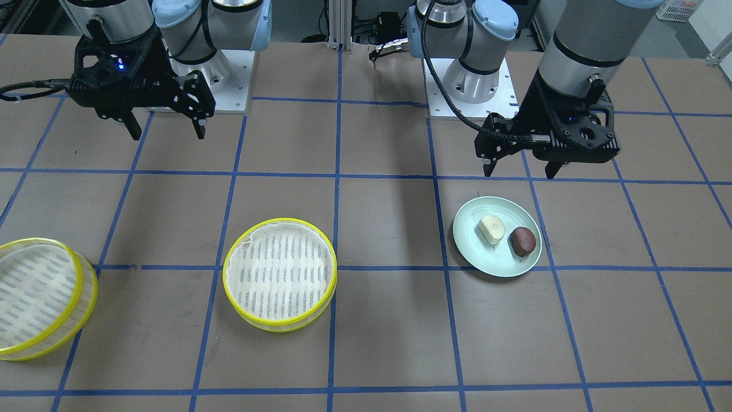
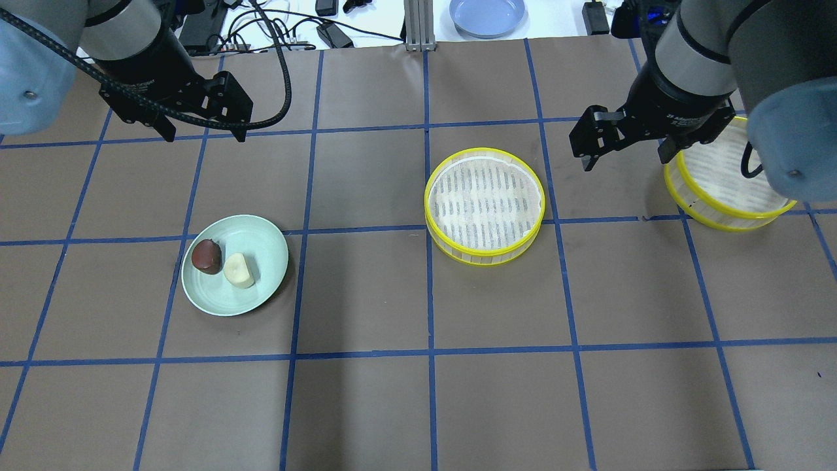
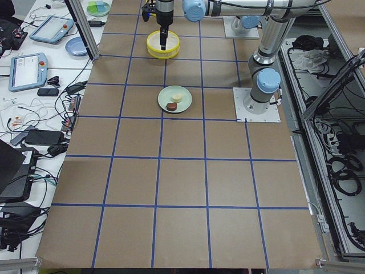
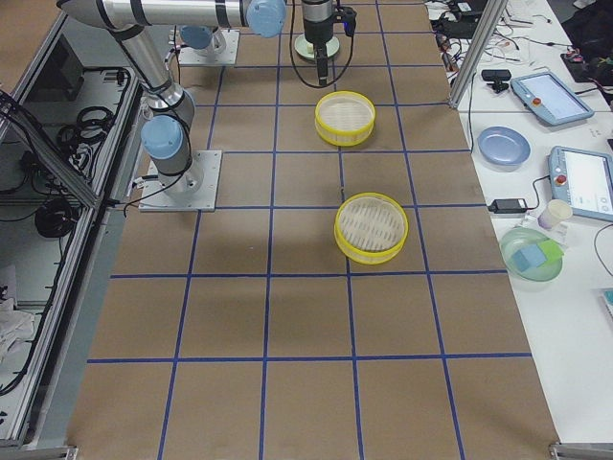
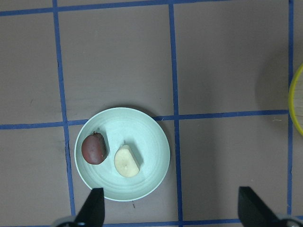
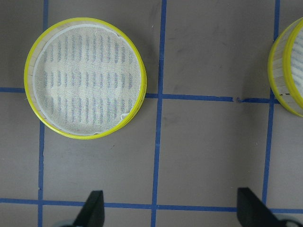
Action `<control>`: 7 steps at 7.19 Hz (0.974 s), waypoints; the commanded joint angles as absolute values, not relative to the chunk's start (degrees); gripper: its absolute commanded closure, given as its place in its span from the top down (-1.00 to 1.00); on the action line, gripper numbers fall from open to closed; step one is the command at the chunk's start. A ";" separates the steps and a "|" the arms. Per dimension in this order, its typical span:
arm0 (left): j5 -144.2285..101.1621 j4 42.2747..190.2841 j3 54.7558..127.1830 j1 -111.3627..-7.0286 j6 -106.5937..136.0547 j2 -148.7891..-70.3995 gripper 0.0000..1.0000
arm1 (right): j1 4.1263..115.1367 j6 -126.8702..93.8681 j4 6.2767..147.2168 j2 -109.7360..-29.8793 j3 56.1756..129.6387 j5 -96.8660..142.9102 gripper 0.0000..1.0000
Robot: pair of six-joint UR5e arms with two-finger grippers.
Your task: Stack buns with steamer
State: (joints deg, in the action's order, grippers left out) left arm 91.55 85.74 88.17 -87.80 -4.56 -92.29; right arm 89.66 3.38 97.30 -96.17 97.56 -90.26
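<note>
A pale cream bun (image 1: 492,229) and a dark reddish-brown bun (image 1: 523,241) lie side by side on a pale green plate (image 1: 486,260). My left gripper (image 1: 519,170) hangs open and empty above the table, just behind the plate. The left wrist view shows both buns (image 5: 127,161) (image 5: 93,148) below its open fingertips (image 5: 94,208). One yellow-rimmed steamer tier (image 2: 484,204) stands empty mid-table. The second tier (image 2: 726,176) stands at the far right, partly hidden by my right arm. My right gripper (image 2: 626,160) hangs open and empty between the two tiers.
A blue plate (image 2: 487,14) and cables lie on the white bench beyond the table's far edge. The two arm bases (image 1: 469,86) stand at the robot side. Blue tape lines grid the brown table top.
</note>
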 commanded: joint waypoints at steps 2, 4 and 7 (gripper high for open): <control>91.23 85.69 88.86 -87.80 -4.92 -92.11 1.00 | 89.56 3.43 97.29 -96.15 97.56 -90.26 1.00; 91.49 85.69 89.73 -87.19 -5.45 -92.28 1.00 | 87.47 4.56 98.78 -95.89 97.56 -90.44 1.00; 91.23 85.61 90.79 -86.92 -5.19 -93.59 1.00 | 77.48 8.44 98.53 -95.89 97.30 -91.76 1.00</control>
